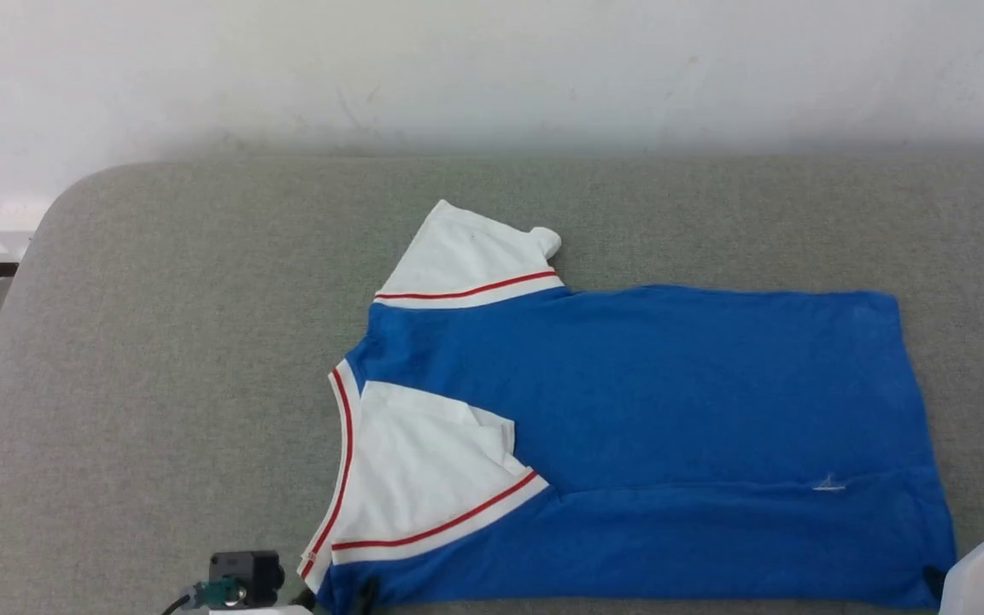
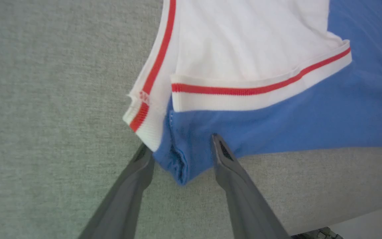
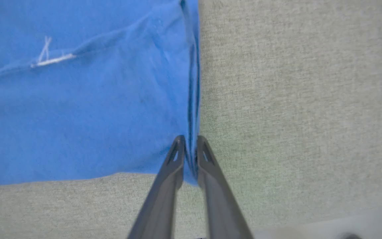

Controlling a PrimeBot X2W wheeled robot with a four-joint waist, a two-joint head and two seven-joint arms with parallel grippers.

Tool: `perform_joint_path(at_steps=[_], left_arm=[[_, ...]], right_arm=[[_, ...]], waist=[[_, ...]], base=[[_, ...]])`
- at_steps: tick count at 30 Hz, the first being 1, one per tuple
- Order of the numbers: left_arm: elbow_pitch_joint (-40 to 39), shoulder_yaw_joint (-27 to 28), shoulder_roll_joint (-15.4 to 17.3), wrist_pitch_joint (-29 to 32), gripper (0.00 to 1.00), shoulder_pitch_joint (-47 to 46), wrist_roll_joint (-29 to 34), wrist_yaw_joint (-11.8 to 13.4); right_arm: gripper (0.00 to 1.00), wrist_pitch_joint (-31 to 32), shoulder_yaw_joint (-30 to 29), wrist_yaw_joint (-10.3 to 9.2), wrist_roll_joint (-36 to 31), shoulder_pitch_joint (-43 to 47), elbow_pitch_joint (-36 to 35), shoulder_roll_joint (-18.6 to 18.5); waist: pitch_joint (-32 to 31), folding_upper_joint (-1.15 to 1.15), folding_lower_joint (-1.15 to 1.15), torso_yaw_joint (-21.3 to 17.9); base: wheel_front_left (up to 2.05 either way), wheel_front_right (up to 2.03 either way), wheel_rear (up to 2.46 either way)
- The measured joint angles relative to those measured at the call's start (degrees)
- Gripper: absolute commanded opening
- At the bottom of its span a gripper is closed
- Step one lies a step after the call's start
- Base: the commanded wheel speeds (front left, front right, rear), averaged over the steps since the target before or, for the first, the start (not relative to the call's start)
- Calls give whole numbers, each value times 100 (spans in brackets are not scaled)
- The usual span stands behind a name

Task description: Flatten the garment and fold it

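1 garment [image 1: 671,384], 2 sleeves [image 1: 466,256], left claw [image 2: 180,144], right claw [image 3: 190,138]

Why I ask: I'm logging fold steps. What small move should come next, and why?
Probably close the left gripper on the garment: its open fingers straddle the blue corner, while the right gripper is opening at the hem corner.
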Motion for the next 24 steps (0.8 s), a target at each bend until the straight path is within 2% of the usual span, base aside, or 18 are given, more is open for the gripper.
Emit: perform_joint_path(at_steps=[7, 12, 18, 24], left_arm=[[-69, 287, 1, -1158, 100, -213, 318, -119], [-341, 542, 2, -2054, 100, -455, 722, -229], [-755, 1173, -263, -2229, 100, -614, 1285, -198], [-706, 1322, -370, -2230, 100, -736, 1692, -378]], right_arm=[[100, -1081, 108, -1, -13, -226, -177, -87], [100, -2276, 668, 0, 246, -431, -691, -248], [100, -3962, 1167, -2, 146, -500, -1017, -410], [100, -4752, 1518, -1, -193, -591, -989, -238]], waist=[[-107, 0, 0, 1], [-190, 0, 0, -49], [-127, 0, 0, -158], [96, 0, 0, -320]], base=[[0, 0, 0], [0, 0, 0], [0, 0, 0], [0, 0, 0]])
